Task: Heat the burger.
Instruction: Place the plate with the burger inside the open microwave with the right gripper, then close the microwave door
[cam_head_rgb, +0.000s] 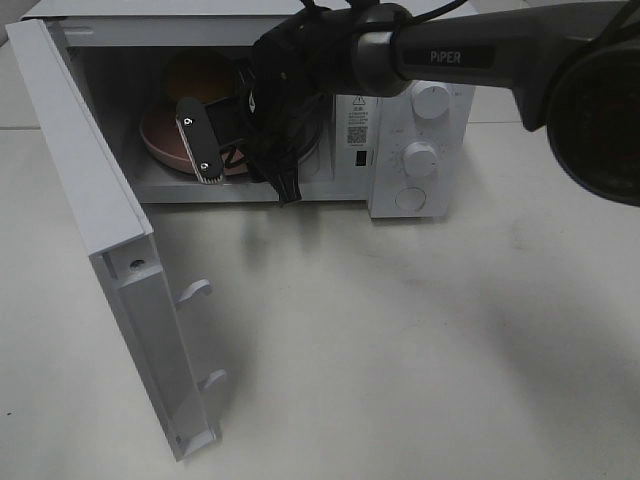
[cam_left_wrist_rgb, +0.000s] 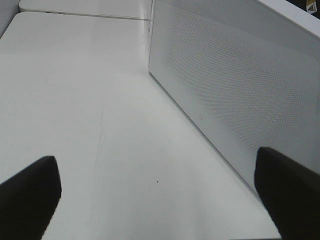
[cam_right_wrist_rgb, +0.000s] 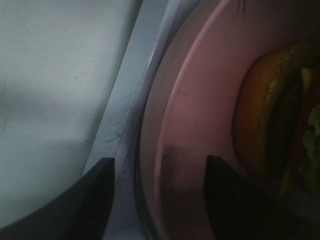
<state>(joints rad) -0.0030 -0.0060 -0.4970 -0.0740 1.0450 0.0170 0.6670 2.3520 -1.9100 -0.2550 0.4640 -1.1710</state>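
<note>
Heating progress: as I judge it, loading is nearly done. The burger (cam_head_rgb: 197, 78) sits on its pink plate (cam_head_rgb: 158, 140) inside the microwave (cam_head_rgb: 385, 195). Left to do: clear the arm, shut the door (cam_head_rgb: 95, 190), set the dials (cam_head_rgb: 421, 158).
Worktop (cam_head_rgb: 420, 340): pale, carrying the microwave at 12 o'clock in the high view.
Microwave: cavity open, control panel at its 3 o'clock.
Door: swung out wide at 9 o'clock of the cavity.
Plate: on the cavity floor, front edge near the sill.
Burger: toward 12 o'clock on the plate, deep in the cavity.
Right tool (cam_right_wrist_rgb: 160, 200): in the cavity mouth, jaws parted to a middling gap astride the plate's rim, clamping nothing.
Left tool (cam_left_wrist_rgb: 157, 187): spread wide, empty, over bare worktop beside a white perforated panel, likely the door.
</note>
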